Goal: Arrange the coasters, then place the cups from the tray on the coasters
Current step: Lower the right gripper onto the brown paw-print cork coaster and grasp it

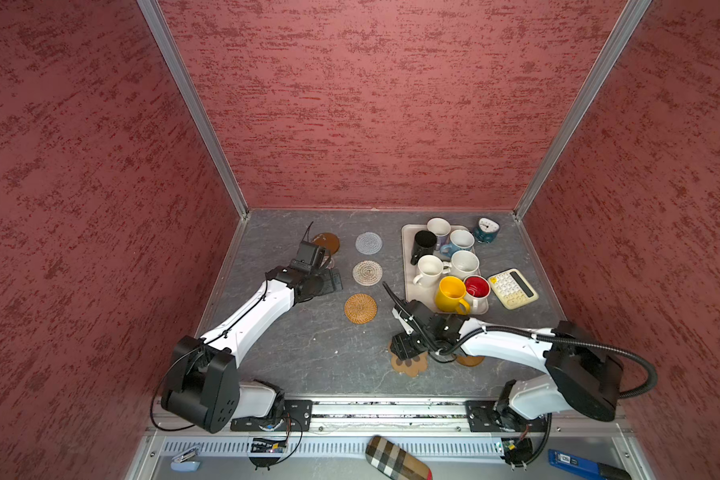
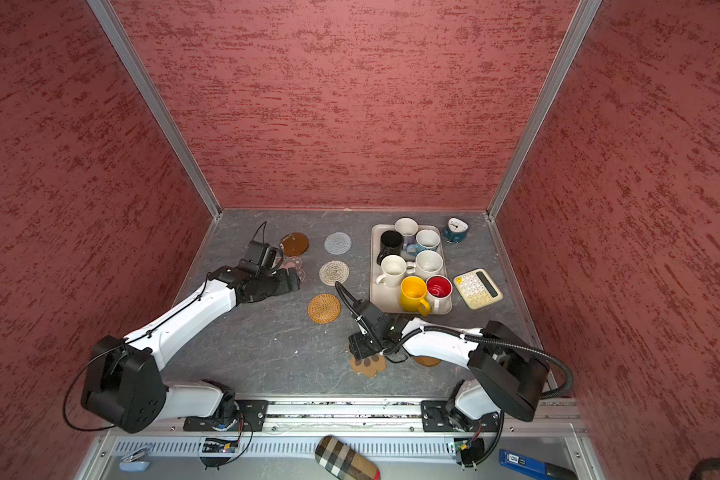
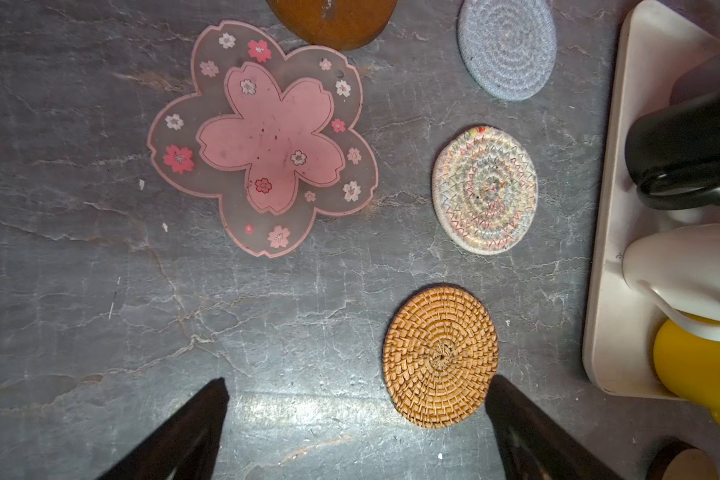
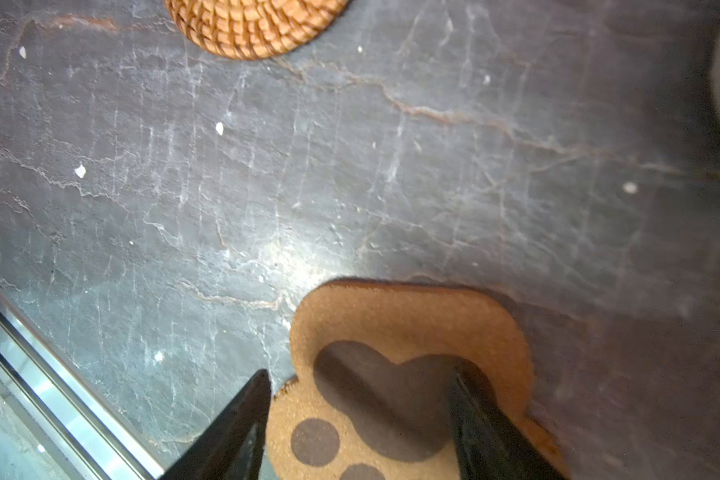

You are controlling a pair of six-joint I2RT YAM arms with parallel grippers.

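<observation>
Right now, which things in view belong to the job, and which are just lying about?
Job: flower coaster, paw coaster, rattan coaster, grey coaster, beige coaster, far wooden coaster, near wooden coaster, cups, tray.
Stray: clock, calculator, plaid case.

Jaws spread wide over the table (image 3: 80,291), rattan coaster (image 3: 440,356) beside one tip, flower coaster (image 3: 262,137) beyond.

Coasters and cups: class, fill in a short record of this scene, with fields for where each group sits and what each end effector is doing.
laid-out coasters: rattan, beige, grey, wooden disc, flower, all flat on the table
paw coaster: near edge, between the fingers of the right end effector; grip unclear
second disc: partly hidden under the right arm
cups: seven, all on the tray
left end effector: open, holding nothing
</observation>
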